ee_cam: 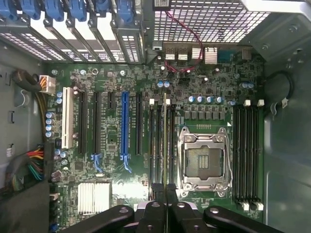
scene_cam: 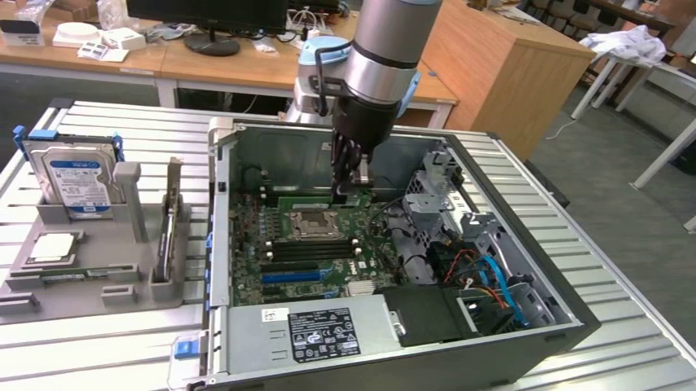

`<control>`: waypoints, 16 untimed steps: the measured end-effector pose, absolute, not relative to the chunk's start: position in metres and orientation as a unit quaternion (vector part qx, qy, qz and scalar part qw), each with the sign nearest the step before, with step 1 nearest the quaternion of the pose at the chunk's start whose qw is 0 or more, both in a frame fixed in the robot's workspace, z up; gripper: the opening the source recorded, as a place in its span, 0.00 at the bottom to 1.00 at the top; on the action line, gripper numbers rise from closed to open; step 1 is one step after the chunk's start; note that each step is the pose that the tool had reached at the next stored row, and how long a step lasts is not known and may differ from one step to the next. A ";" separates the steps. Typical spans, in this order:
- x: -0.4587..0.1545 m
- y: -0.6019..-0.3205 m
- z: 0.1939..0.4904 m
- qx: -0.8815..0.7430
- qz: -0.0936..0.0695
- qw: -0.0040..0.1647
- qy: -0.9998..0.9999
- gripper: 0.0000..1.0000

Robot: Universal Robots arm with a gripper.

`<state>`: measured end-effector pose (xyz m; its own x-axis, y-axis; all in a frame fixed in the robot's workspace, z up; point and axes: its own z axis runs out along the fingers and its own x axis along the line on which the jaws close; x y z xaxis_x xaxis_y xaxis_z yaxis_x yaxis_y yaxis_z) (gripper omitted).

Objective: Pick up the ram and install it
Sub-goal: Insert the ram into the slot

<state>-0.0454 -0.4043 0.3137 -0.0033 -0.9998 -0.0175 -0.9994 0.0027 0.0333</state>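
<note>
Wrist view: my gripper (ee_cam: pixel 165 193) pinches the thin green ram (ee_cam: pixel 165 141) edge-on over long black slots (ee_cam: pixel 152 145). Grey metal case walls (ee_cam: pixel 287 165) hem me in.

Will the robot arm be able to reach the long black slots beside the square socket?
Probably yes. The case lies open, and the gripper, jaws shut on the ram, hangs right over those slots with nothing between.
</note>
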 end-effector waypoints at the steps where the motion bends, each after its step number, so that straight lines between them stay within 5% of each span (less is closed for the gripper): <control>1: -0.045 -0.404 0.313 0.706 -0.018 0.006 -0.708 0.12; 16: -0.045 -0.404 0.304 0.706 -0.018 0.006 -0.708 0.12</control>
